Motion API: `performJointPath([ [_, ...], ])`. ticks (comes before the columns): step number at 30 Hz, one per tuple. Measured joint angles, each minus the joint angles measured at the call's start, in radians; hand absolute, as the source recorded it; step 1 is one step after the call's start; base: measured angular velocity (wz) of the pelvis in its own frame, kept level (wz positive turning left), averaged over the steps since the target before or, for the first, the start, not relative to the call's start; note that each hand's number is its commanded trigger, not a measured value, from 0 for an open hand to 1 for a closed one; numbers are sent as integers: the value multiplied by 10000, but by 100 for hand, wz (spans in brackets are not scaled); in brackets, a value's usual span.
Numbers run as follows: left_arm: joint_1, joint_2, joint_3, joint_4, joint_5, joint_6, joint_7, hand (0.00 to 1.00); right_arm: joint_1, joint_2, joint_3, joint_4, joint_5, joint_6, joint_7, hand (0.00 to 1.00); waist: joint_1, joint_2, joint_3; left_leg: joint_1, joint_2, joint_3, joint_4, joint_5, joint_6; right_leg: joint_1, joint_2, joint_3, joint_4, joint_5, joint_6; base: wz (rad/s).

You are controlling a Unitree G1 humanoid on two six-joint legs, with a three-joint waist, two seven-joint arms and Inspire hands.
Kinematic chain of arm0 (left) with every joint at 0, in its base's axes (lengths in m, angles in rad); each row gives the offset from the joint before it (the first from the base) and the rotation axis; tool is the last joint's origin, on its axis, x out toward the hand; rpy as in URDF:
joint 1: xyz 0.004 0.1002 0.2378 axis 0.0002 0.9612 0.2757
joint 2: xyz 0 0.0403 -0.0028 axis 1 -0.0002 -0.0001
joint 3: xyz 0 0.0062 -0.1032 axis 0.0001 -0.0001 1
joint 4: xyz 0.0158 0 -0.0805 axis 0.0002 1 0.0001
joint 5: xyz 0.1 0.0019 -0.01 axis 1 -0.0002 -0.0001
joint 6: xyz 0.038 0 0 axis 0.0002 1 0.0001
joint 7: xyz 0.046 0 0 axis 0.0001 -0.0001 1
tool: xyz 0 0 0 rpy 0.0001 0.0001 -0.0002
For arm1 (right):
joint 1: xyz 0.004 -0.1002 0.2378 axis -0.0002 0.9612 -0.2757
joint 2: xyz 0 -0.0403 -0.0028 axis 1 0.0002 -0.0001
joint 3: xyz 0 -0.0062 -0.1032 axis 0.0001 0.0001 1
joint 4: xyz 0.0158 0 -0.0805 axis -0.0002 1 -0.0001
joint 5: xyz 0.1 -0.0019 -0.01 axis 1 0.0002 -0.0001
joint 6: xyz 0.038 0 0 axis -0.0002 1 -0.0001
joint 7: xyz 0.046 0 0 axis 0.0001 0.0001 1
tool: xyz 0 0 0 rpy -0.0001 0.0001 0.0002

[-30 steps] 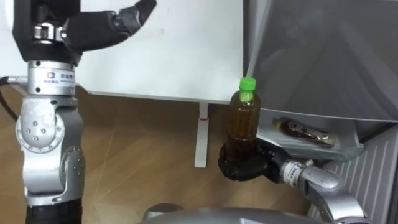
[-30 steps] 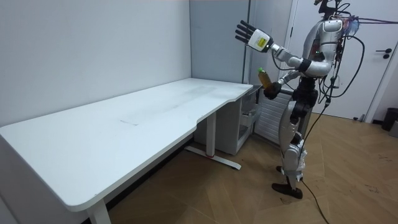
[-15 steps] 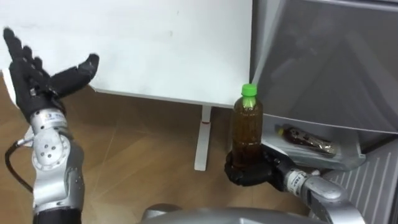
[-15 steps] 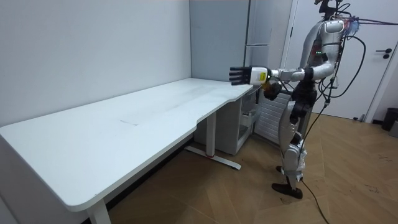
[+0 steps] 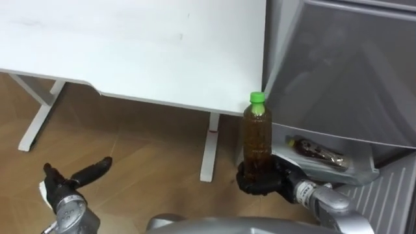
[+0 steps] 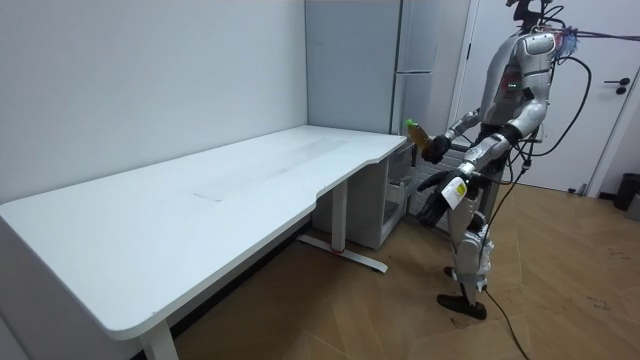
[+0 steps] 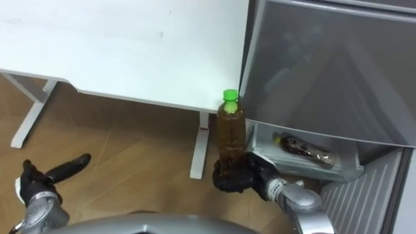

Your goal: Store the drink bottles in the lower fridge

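A bottle of brown drink (image 5: 257, 140) with a green cap stands upright in my right hand (image 5: 259, 181), which is shut round its base. I hold it in front of the grey fridge (image 5: 338, 65), just left of the open lower compartment. In the right eye view the bottle (image 7: 231, 136) and right hand (image 7: 235, 177) show the same way. My left hand (image 5: 65, 188) hangs low at the lower left over the wooden floor, fingers straight and open, holding nothing. The room view shows me standing upright to the right of the desk's end and the fridge, bottle (image 6: 419, 134) at waist height.
A white desk (image 5: 130, 45) fills the upper left, its leg (image 5: 209, 146) standing close to the bottle. The fridge's lower shelf (image 5: 328, 166) holds a dark packaged item (image 5: 316, 149). A white door (image 6: 610, 90) stands behind me in the room view.
My left arm has dropped from raised in front of me down to my side, hand still open. The bottle stays gripped in my right hand, almost unmoved.
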Motion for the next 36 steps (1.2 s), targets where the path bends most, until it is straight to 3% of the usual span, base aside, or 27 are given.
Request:
performJointPath([
  [8, 161, -9, -398, 831, 927, 311, 8, 0, -28, 5, -5, 434, 353, 5, -445, 100, -245, 0, -8, -37, -32, 4, 23, 0, 0, -30, -2, 16, -2, 0, 0, 0],
  [15, 234, -5, -466, 2273, 2183, 590, -801, 0, -130, 6, -136, 2352, 394, 6, -964, 100, -559, 17, -6, -54, -54, -24, 38, -16, 24, -22, -11, 41, -12, 4, 7, 1],
  [19, 204, -20, -574, 3032, 2522, 652, -1155, 0, -154, -93, -309, 3308, 1324, -19, -1333, 100, -776, 41, -4, -84, -54, 15, 52, -17, 23, -35, -16, 44, -30, 2, 9, 0],
  [29, 353, -24, -658, 3356, 3758, 730, -1961, 0, -374, -185, -870, 5020, 2274, -321, -1956, 100, -1015, 65, -62, -193, -52, 79, 35, -9, 29, -108, 5, 178, -161, 19, 27, -1],
  [36, 205, -34, -864, 3958, 4260, 731, -2094, 0, -718, -140, -875, 6558, 3448, -471, -2430, 100, -1080, 112, 39, -76, -58, 80, -53, -25, 35, -3, 8, 180, -181, 15, 33, 0],
])
